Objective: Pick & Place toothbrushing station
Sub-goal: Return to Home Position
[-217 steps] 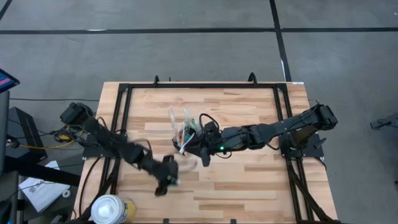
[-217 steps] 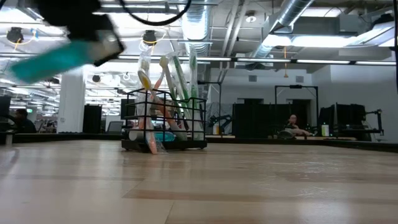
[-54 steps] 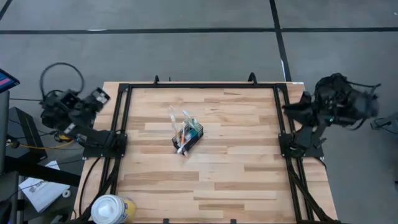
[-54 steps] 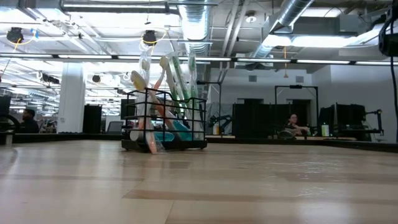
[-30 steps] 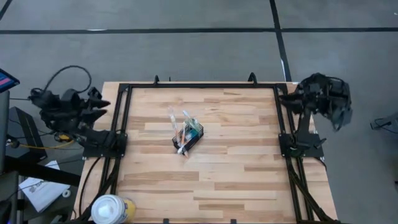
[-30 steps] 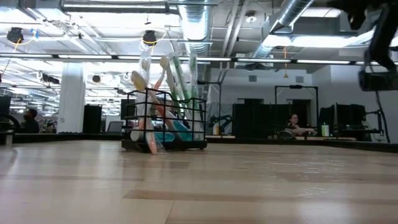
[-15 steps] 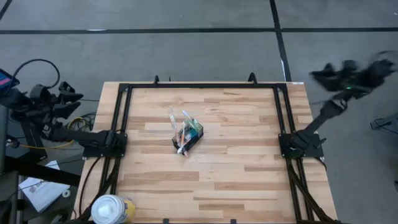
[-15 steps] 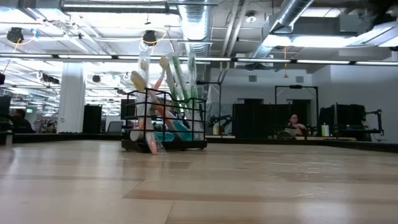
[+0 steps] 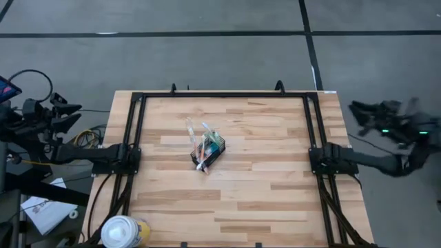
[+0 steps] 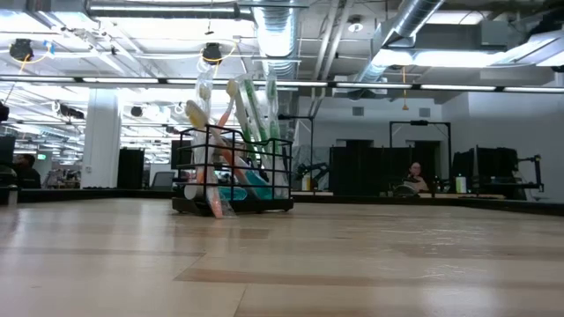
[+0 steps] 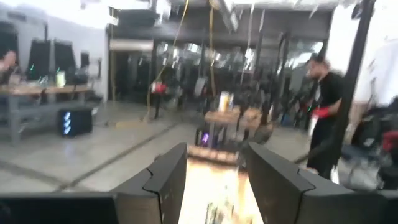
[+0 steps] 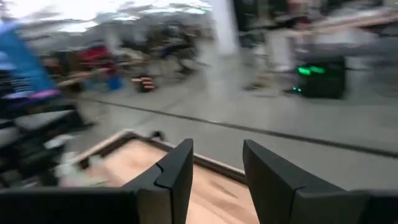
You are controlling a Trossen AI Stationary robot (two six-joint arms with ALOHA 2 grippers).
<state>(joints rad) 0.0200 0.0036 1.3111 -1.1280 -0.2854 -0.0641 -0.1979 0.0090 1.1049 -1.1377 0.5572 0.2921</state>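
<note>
Since both arms have swung clear, left hand (image 9: 60,112) at nine o'clock, right hand (image 9: 362,114) at three, fingers apart, the filled wire holder (image 9: 207,153) stands alone at centre of the bench (image 9: 262,193); the task looks finished.

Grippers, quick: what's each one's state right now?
Left gripper: open, empty, off the left side of the table.
Right gripper: open, empty, off its right side.

A grey floor (image 9: 207,55) crossed by dark lines is seen around the wooden table (image 9: 262,200). Exposed ducting (image 10: 414,31) and strip lights (image 10: 441,86) are noted overhead. A white column (image 10: 100,145) and distant dark monitors (image 10: 493,167) are recorded.
</note>
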